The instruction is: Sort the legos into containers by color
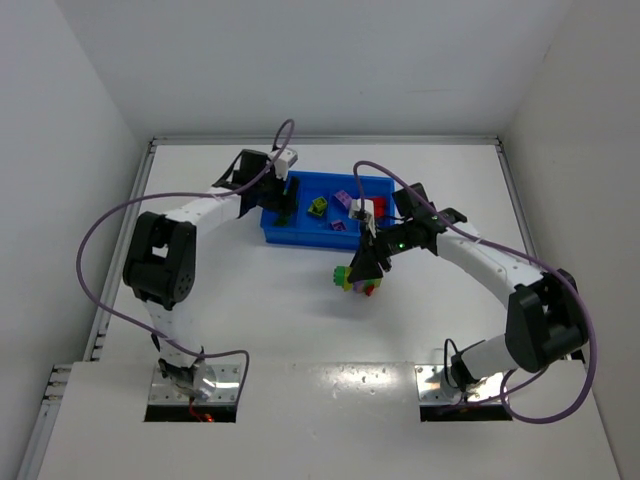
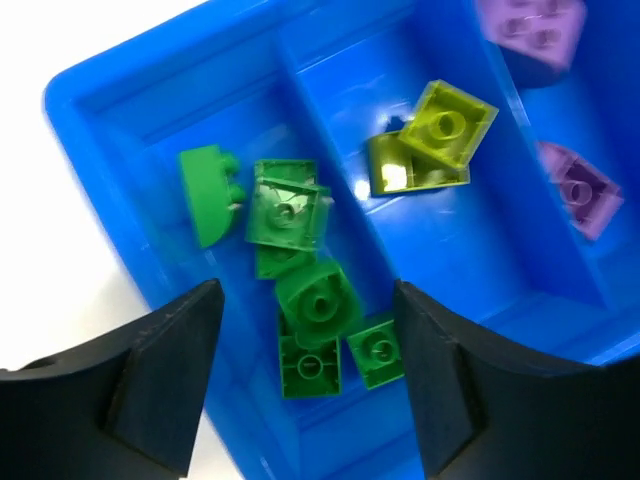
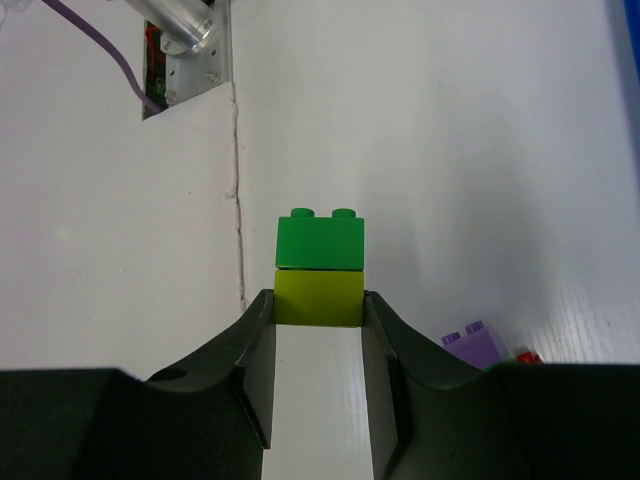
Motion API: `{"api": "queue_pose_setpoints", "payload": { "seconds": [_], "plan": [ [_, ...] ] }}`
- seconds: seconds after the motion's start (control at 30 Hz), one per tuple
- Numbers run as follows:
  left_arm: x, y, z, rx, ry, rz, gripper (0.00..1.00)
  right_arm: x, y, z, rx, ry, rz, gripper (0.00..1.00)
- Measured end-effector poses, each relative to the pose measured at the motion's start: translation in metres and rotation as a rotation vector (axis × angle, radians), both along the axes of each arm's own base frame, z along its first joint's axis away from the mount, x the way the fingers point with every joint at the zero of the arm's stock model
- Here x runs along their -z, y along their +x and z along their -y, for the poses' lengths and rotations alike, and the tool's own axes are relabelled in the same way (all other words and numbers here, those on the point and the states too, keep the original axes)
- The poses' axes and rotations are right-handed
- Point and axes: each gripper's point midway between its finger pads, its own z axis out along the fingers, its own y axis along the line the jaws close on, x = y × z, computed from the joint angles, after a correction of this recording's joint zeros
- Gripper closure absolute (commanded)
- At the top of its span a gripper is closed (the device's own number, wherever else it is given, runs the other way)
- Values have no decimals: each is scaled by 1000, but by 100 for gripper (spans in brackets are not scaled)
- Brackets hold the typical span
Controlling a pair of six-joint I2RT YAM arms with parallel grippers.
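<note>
Right gripper (image 3: 317, 306) pinches a yellow-green brick (image 3: 318, 298) capped by a green brick (image 3: 320, 243); we see left gripper (image 2: 305, 305) spread above green legos (image 2: 288, 215) in the tray (image 2: 105, 95).

In the top view, illumination is bright, diffuse and from overhead; the table (image 1: 300, 330) reads near-white, the arms cast only faint, soft-edged shadows, and the walls shade to grey toward the upper corners. In the left wrist view, the blue tray (image 2: 120, 110) is strongly saturated; a small white glare spot sits on a yellow-green brick (image 2: 400, 170) at centre, the purple brick (image 2: 530, 25) at upper right is blurred, and the left fingers (image 2: 165, 380) are dark and soft. In the right wrist view, the white surface is close to overexposed, the green and yellow-green stack (image 3: 320, 265) is sharp, and the right fingers (image 3: 240, 390) are underexposed with little detail.
</note>
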Motion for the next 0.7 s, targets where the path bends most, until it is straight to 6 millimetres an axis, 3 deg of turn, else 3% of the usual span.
{"api": "queue_pose_setpoints", "payload": {
  "seconds": [0.13,0.2,0.27,0.47,0.57,0.7],
  "plan": [
    [-5,-6,9,63,-53,-21,26,0,0,0,0,0,0,99],
    [-11,-21,17,151,-125,-56,27,0,0,0,0,1,0,99],
    [-23,-44,25,263,-206,-81,28,0,0,0,-1,2,-1,99],
    [-68,-147,44,624,-403,-125,33,-6,-3,-6,-34,37,-40,99],
    [-71,-183,52,724,-476,-175,33,-8,-1,-12,-54,53,-70,99],
    [-64,-213,59,786,-536,-258,33,-13,3,-18,-75,70,-101,99]
  ]
}}
